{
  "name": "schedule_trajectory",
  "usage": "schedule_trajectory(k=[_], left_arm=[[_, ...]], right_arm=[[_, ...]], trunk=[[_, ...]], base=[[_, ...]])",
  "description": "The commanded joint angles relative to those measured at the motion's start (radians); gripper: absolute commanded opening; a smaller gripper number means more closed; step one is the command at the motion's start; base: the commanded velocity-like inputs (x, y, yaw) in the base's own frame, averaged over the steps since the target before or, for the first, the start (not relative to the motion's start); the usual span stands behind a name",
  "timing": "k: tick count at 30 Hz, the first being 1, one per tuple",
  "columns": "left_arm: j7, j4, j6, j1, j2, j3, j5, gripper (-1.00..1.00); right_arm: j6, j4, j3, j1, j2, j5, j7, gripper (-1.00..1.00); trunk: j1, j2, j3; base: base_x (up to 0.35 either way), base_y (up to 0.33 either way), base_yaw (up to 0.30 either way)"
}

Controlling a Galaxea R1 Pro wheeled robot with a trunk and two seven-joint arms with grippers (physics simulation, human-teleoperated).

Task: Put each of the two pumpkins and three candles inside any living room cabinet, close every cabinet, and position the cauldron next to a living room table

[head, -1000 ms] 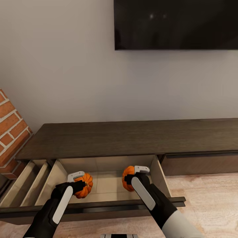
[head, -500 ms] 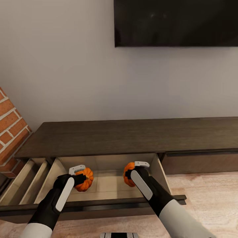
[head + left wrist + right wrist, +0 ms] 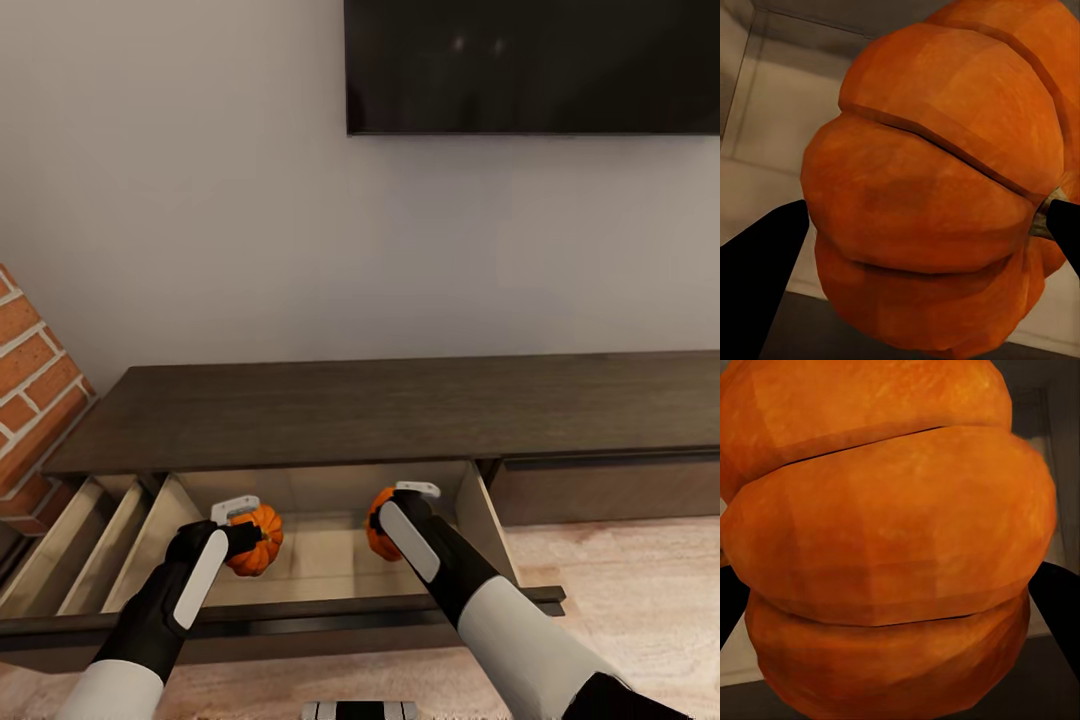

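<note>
Two orange ribbed pumpkins hang inside the pulled-out drawer of the long dark-brown cabinet (image 3: pixel 400 415). My left gripper (image 3: pixel 243 525) is shut on the left pumpkin (image 3: pixel 255 540), which looms large between the dark fingertips (image 3: pixel 761 259) in the left wrist view, pumpkin (image 3: pixel 937 187) stem to one side. My right gripper (image 3: pixel 395 512) is shut on the right pumpkin (image 3: pixel 378 535), and that pumpkin (image 3: pixel 885 540) spans the right wrist view. Both sit just above the pale beige drawer floor (image 3: pixel 320 555). No candles or cauldron are in view.
A second open drawer (image 3: pixel 90 540) with dividers stands to the left, beside a brick column (image 3: pixel 30 400). A closed drawer front (image 3: pixel 610 490) lies to the right. A dark TV (image 3: pixel 530 65) hangs on the wall above. Wood floor (image 3: pixel 640 590) spreads at right.
Both arms have reached further forward and down into the drawer, carrying the pumpkins deeper. The head view has tilted slightly, shifting the TV upward.
</note>
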Motion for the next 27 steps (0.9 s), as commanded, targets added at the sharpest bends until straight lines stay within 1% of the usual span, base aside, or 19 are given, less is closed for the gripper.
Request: schedule_trajectory(k=[1,4,6,8,9,14,20,21,27], left_arm=[[0.010,-0.001,0.001,-0.001,0.000,-0.003,0.010,-1.00],[0.010,-0.001,0.001,-0.001,-0.003,-0.004,0.009,-1.00],[0.010,-0.001,0.001,-0.002,-0.003,-0.004,0.009,-1.00],[0.011,-0.001,0.001,-0.002,-0.004,-0.004,0.007,-1.00],[0.011,-0.001,0.001,-0.002,-0.004,-0.004,0.005,-1.00],[0.011,-0.002,0.001,-0.002,-0.007,-0.005,0.002,-1.00],[0.010,-0.011,0.001,-0.002,-0.006,-0.005,0.000,-1.00],[0.010,-0.012,0.001,-0.002,-0.006,-0.006,0.001,1.00],[0.009,-0.013,0.001,-0.002,-0.007,-0.006,0.000,1.00]], right_arm=[[0.000,0.005,0.004,-0.004,0.000,-0.009,-0.009,-1.00],[-0.003,0.018,0.004,-0.008,0.001,-0.009,-0.008,-1.00],[-0.005,0.036,0.004,-0.012,0.002,-0.008,-0.007,-1.00],[-0.008,0.062,0.003,-0.029,0.002,-0.009,-0.005,-1.00],[-0.011,0.070,0.003,-0.034,0.002,-0.009,0.000,-1.00],[-0.025,0.130,0.004,-0.067,0.002,-0.008,0.039,-1.00],[-0.037,0.161,0.003,-0.080,0.002,-0.008,0.063,-1.00],[-0.039,0.162,0.004,-0.080,0.002,-0.008,0.066,-1.00],[-0.041,0.163,0.004,-0.081,0.002,-0.008,0.069,-1.00]], trunk=[[0.000,-0.001,-0.005],[0.001,-0.001,-0.016],[0.001,-0.001,-0.016],[0.001,-0.001,-0.016],[0.001,-0.001,-0.016],[0.004,-0.003,-0.036],[0.004,-0.003,-0.036],[0.004,-0.003,-0.036],[0.004,-0.003,-0.036]], base=[[0.000,0.000,0.000],[0.000,0.000,0.000],[0.000,0.000,0.000],[0.000,0.000,0.000],[0.000,0.000,0.000],[0.000,0.000,0.000],[0.000,0.000,0.000],[0.000,0.000,0.000],[0.000,0.000,0.000]])
